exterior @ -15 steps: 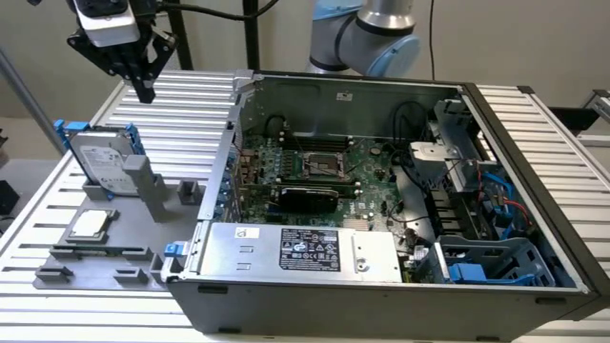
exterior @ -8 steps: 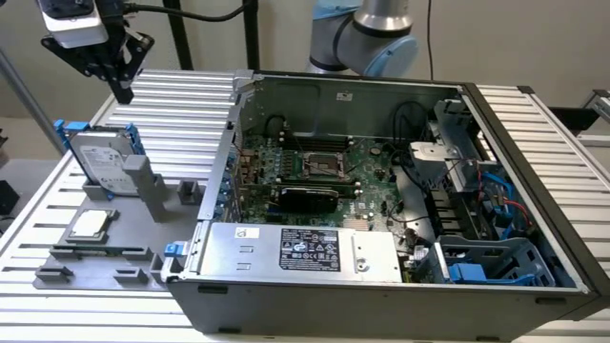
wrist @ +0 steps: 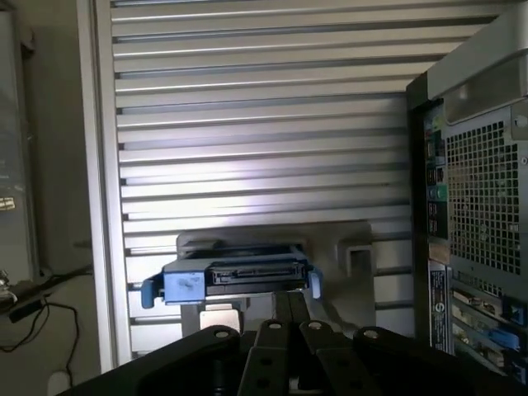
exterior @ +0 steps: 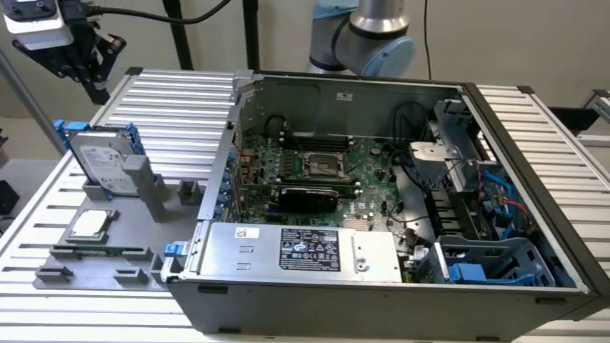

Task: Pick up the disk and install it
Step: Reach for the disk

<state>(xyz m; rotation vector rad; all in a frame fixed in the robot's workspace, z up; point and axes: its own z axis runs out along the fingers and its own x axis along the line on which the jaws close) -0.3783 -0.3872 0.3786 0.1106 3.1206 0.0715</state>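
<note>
The black two-fingered pincer (exterior: 98, 94) hangs in the air with its fingers drawn together and nothing between them. In the wrist view its tips (wrist: 290, 299) point toward the disk.

Below the pincer, and clearly apart from it, is the flat silver-grey hard disk with a white label and bright blue plastic rails (exterior: 100, 164). It stands on edge and leans a little in a slot of the grey plastic fixture (exterior: 124, 266). In the wrist view the disk (wrist: 235, 279) shows its dark connector edge and a blue rail end on each side.

Lower on the same fixture, farther from the pincer than the disk, a small square silver processor chip (exterior: 88, 224) lies flat in its recess. The fixture rests on a ribbed aluminium table (exterior: 171, 93).

Toward the exterior view's right of the pincer, the open dark grey computer case (exterior: 381, 314) lies on its side. It holds a green motherboard (exterior: 315, 168), a silver power supply with a black label (exterior: 305, 250), and an empty blue plastic drive cage (exterior: 496, 261) at the corner farthest from the pincer.
</note>
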